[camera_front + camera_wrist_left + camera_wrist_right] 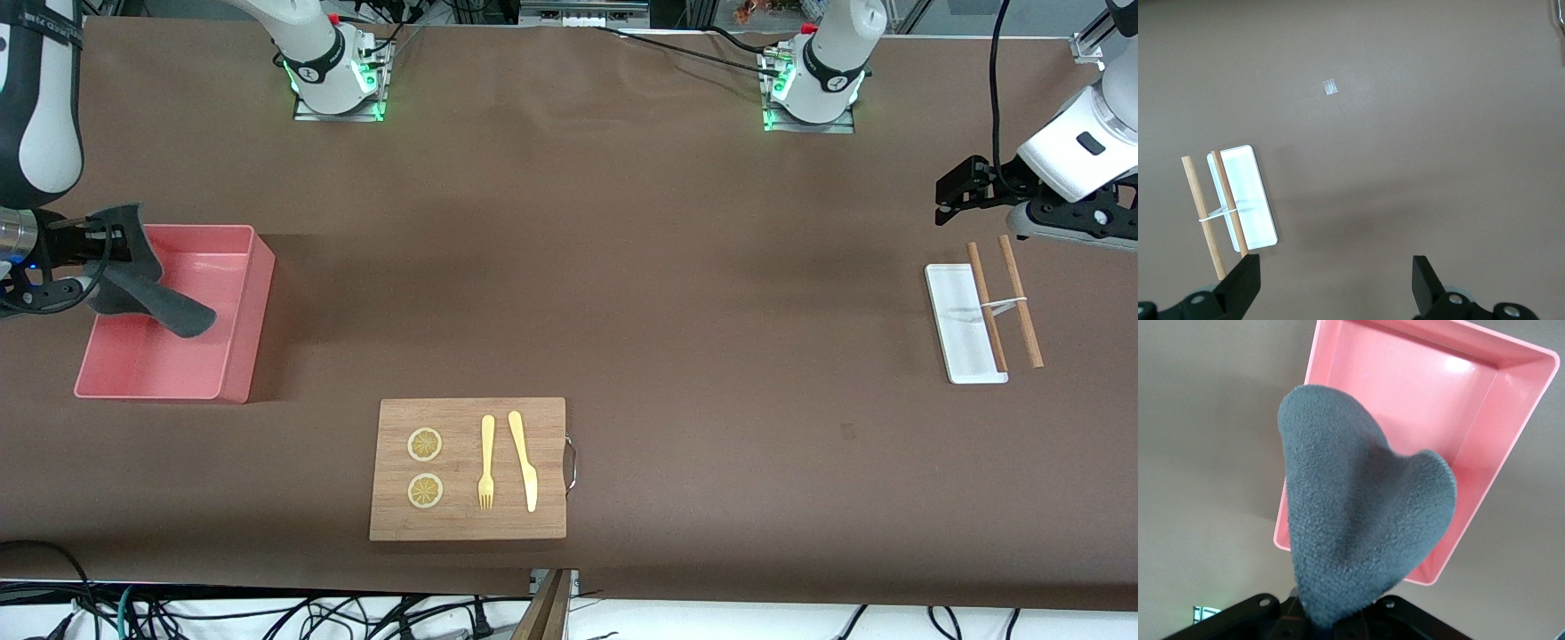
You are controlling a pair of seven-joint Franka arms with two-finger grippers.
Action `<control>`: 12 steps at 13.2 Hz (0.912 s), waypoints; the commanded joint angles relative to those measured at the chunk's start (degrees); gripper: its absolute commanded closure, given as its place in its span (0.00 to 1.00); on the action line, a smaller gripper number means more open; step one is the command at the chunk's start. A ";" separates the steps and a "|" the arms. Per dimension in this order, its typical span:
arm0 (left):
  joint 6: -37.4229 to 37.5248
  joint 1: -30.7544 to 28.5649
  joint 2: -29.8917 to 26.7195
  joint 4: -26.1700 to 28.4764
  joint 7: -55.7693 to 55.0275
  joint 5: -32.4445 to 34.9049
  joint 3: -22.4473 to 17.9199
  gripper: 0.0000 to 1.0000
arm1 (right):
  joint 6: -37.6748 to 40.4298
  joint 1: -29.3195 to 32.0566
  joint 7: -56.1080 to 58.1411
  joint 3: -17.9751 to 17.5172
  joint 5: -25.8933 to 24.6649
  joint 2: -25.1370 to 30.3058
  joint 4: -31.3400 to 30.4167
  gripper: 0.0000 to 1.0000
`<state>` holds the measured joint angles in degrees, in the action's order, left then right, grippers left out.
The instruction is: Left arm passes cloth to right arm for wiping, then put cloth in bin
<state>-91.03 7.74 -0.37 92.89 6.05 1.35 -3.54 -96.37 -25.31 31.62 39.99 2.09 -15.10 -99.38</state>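
My right gripper [89, 260] is shut on the cloth [151, 289] and holds it in the air over the bin [236, 347] at the right arm's end of the table. The cloth hangs with its dark grey face showing; it fills the middle of the right wrist view [1358, 520], over the salmon-pink bin [1511, 433]. The bin's floor is bare. My left gripper [953, 188] is open and empty, in the air near the small white tray at the left arm's end; its black fingertips [1245, 283] show in the left wrist view.
A wooden board [391, 516] with two lemon slices, a yellow fork and knife lies near the front camera. A small white tray [956, 311] with two wooden sticks [1021, 302] lies at the left arm's end, also in the left wrist view [1255, 200].
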 commanded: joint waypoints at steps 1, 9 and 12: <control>0.68 0.17 -0.77 0.28 0.37 0.84 0.11 0.00 | -1.10 0.16 0.38 0.35 0.10 -2.65 0.15 0.78; 0.76 0.26 -0.77 0.19 0.37 0.84 0.20 0.00 | -0.50 -1.31 -9.09 0.00 1.86 -2.92 2.68 0.00; 0.68 0.35 -0.68 -0.07 0.37 0.76 0.37 0.00 | 5.12 -6.15 -15.96 0.00 3.52 -1.70 7.87 0.00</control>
<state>-91.02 7.80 -0.37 92.88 6.05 1.35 -3.35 -95.13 -28.82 19.16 39.84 4.00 -18.47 -94.41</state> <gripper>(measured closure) 0.000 0.000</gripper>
